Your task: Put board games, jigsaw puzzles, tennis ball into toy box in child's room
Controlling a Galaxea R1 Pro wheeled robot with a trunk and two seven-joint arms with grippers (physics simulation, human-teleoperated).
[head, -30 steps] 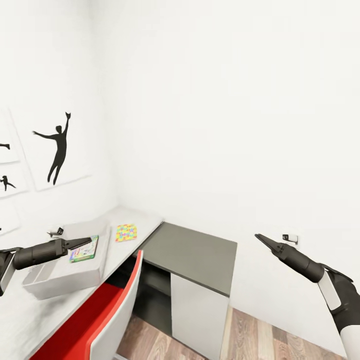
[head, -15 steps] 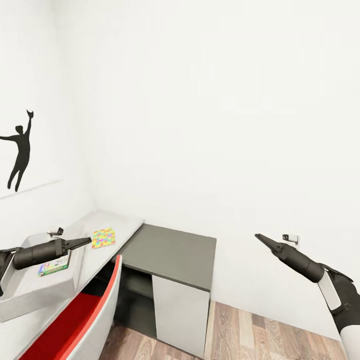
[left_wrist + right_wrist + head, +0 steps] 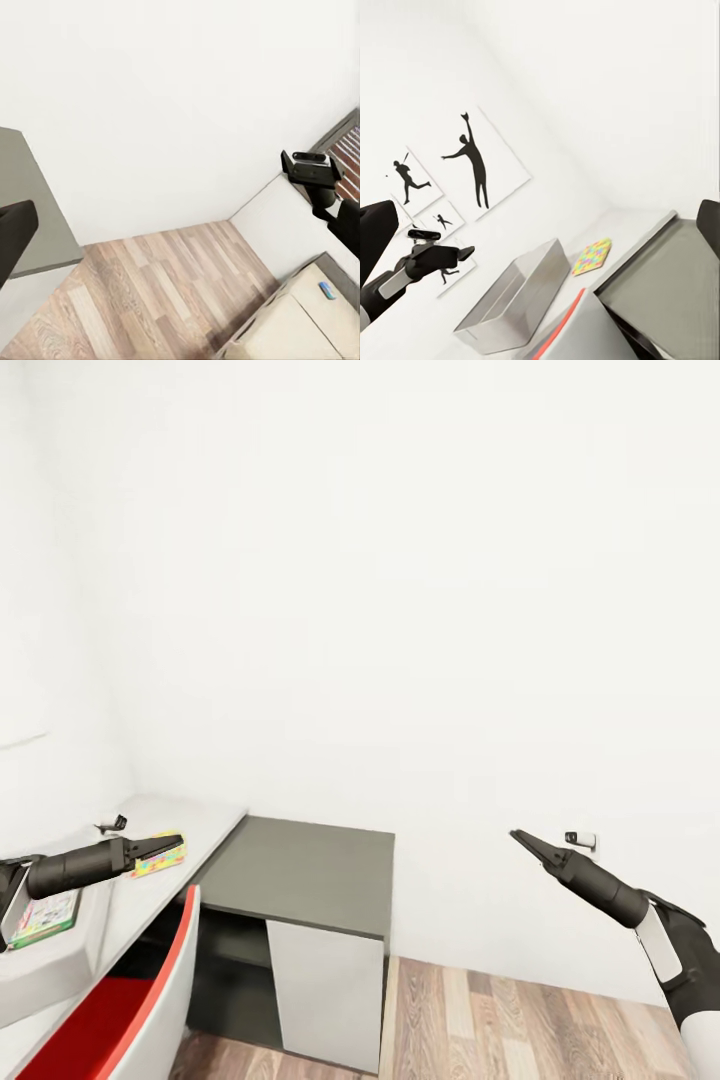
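At the left edge of your head view sits the shallow light-grey toy box point(image 3: 62, 958) on the long light-grey desk point(image 3: 185, 817). A green-edged pastel board game point(image 3: 43, 918) already lies inside it. One flat box in a pink, yellow, green and blue jigsaw-piece pattern point(image 3: 158, 863) lies on the desk just beyond the toy box, partly behind your left gripper point(image 3: 172, 846). That gripper is spread and carries nothing, and the same goes for the right gripper point(image 3: 520, 837), which is held out over the wood floor.

The left wrist camera looks towards the beige-mattressed bed point(image 3: 289, 330), where a small blue item point(image 3: 325, 289) lies, too small to name for certain.

With both grippers free, I judge this a travelling step. Keep the arms level and drawn in so they stay clear of the red-and-white chair point(image 3: 150, 1000) and the dark-grey cabinet point(image 3: 300, 870). Pick one target and square the base to it before you reach.
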